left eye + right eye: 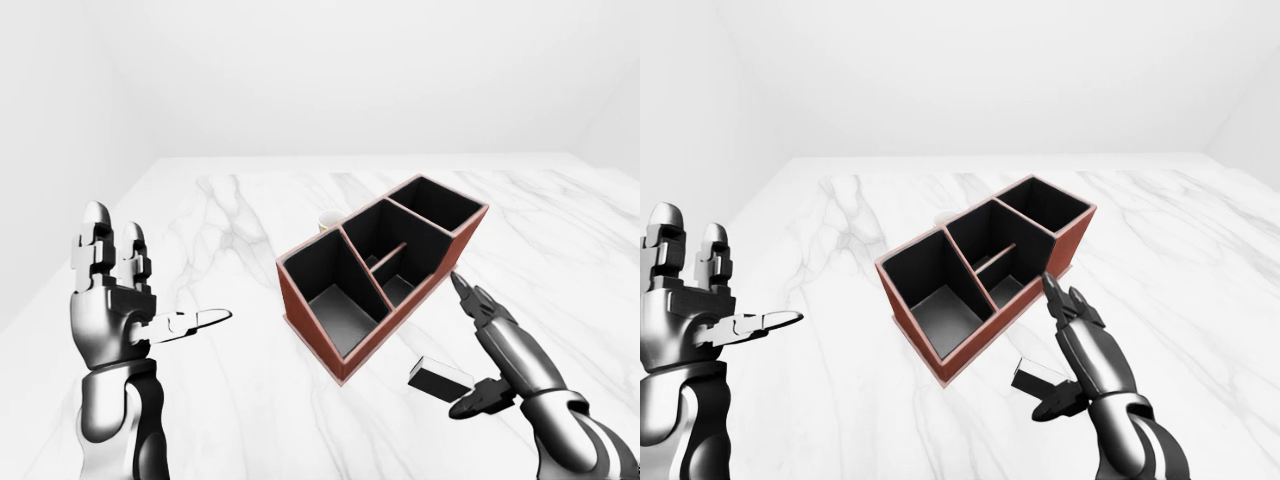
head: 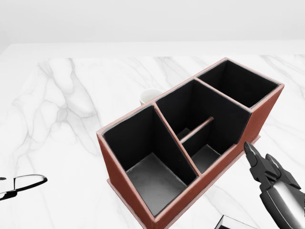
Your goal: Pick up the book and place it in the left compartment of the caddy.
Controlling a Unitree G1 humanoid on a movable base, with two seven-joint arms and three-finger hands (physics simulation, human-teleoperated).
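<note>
Two chrome-and-black three-finger hands frame the scene, and the task looks barely past its first step. Nearest, the right hand [image 1: 490, 350] hovers by a small flat dark book with a pale edge [image 1: 440, 377], not yet around it; the thumb tip is above the book's right end, and the long fingers point up and away from it. The book sits just below and left of those fingers, close over the white marble tabletop [image 1: 230, 400], still outside the caddy. Off to the far left, the left hand [image 1: 115, 300] is held upright with its fingers spread and its thumb pointing right, holding nothing. Beyond the right hand's fingertips, just up and left of them, stands the reddish-brown rectangular caddy with black-lined compartments [image 2: 119, 171], angled across the table; its leftmost compartment [image 2: 152, 176] is large and holds nothing. Past the caddy's far wall a small cream cup [image 2: 150, 96] peeks out. What remains, I judge, is grasping and lifting the book, carrying it left over the rim and lowering it in.
</note>
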